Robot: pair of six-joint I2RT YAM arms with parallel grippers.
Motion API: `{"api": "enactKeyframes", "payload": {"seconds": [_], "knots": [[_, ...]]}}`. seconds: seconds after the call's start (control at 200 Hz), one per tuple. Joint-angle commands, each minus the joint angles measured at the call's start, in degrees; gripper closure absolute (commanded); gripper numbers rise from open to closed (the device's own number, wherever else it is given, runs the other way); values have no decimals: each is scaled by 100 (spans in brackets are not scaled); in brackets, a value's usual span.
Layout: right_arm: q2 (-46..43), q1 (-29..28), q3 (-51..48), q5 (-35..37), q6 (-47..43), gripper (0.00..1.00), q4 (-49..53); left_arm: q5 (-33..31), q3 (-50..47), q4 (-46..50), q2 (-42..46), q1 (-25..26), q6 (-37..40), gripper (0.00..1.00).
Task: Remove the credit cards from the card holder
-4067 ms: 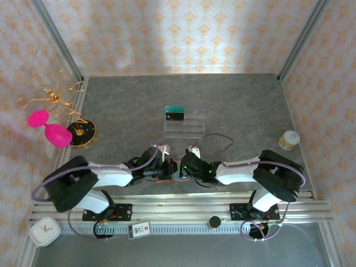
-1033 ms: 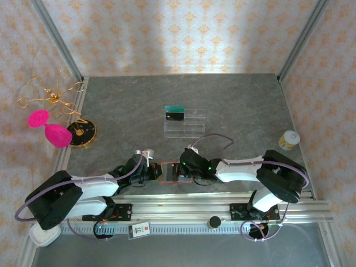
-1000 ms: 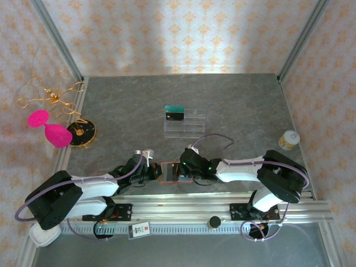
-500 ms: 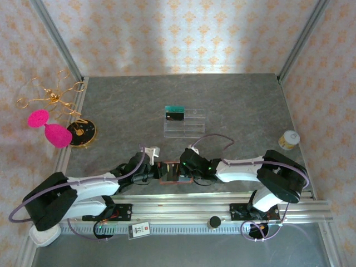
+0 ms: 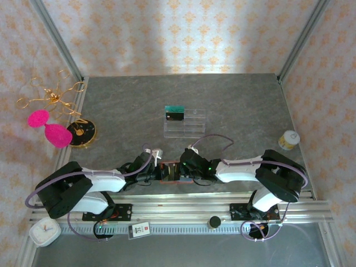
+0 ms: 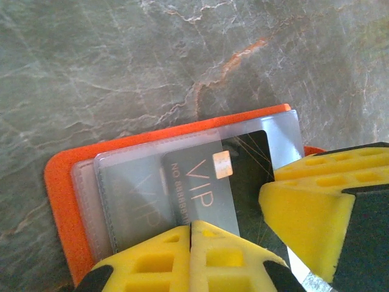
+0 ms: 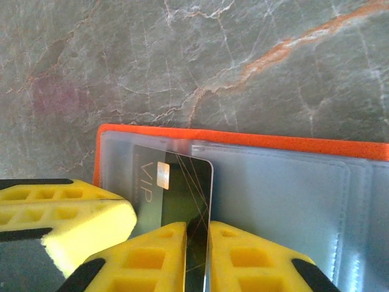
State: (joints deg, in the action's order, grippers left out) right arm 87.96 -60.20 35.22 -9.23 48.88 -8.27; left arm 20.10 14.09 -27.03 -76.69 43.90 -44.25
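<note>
Dark VIP credit card (image 7: 176, 182) — in the clear sleeve (image 7: 273, 201) of the open card holder (image 7: 243, 135), near edge between the closing fingers of the right gripper (image 7: 197, 237); left gripper (image 6: 190, 236), closed tight just beside at the holder's edge, should pin it while the card slides straight out — no twist.

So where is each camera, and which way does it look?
Top external: above and behind the arms, looking down on the table; both arms show.
Left wrist: on the left arm, looking down past the left gripper at the card holder.
Right wrist: on the right arm, looking down past the right gripper.
Shared: both wrist views show that holder and the dark VIP card.
</note>
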Motion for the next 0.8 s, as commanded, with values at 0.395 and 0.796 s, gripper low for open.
{"api": "enactKeyframes", "payload": {"seconds": [0.395,0.796], "knots": [[-1420,189,-674,91,-691,100,248,12,97,239,81,94,239,100],[-2176,323,503,900,-2925,100,1412,80,651,659,506,92,299,64]]}}
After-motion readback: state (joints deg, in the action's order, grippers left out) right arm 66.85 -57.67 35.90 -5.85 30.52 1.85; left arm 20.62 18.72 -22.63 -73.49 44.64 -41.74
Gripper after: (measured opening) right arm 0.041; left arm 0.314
